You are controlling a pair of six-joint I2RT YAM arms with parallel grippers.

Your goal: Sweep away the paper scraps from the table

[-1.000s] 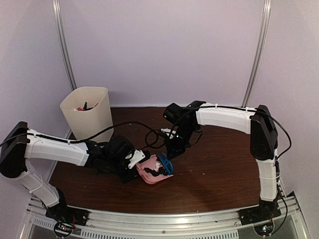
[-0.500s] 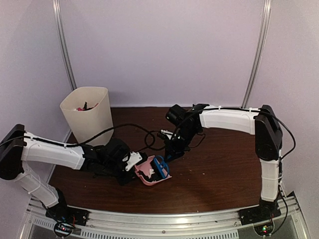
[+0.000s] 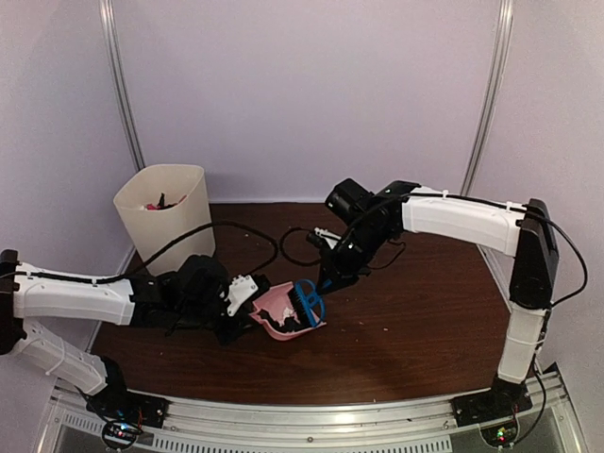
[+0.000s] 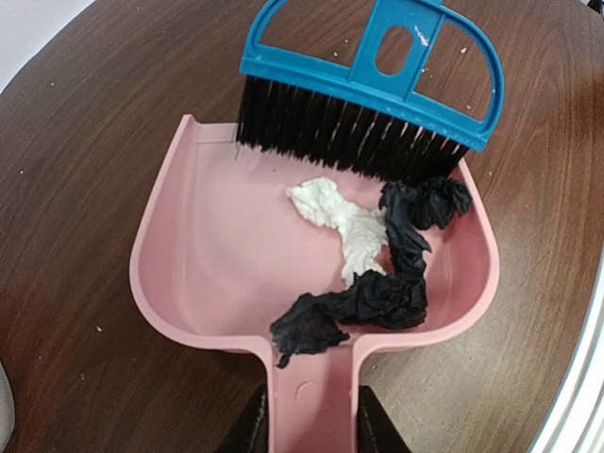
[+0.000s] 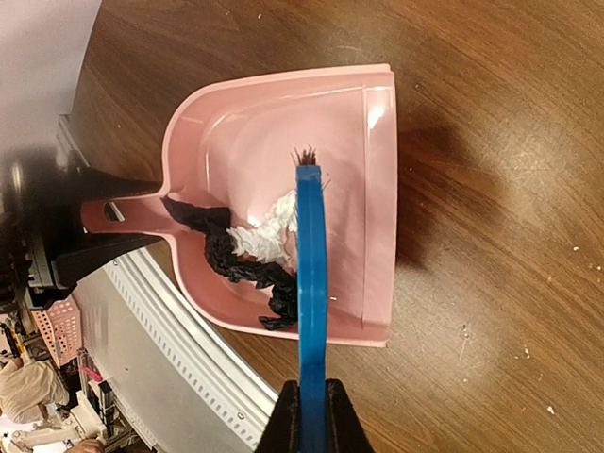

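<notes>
Nearest me, the left gripper point(image 4: 310, 427) had its jaws drawn partway in, pinching the handle of the pink dustpan point(image 4: 208, 255). The paper scraps point(image 4: 373, 283), one white and some black, lay inside the pan. One black piece lay at the back rim by the handle. I judged that the weak spot: tipping the pan backward on a lift could drop it onto the table point(image 3: 415, 321). Beyond, the blue brush point(image 4: 377, 66) stood with its bristles at the pan's mouth, the right gripper point(image 5: 311, 420) clamped tight on its handle. Pulling it away carelessly might drag paper out. The dark wood carried a few pale specks. Farther back stood a cream bin point(image 3: 170, 222) against lilac walls point(image 3: 302, 94).
</notes>
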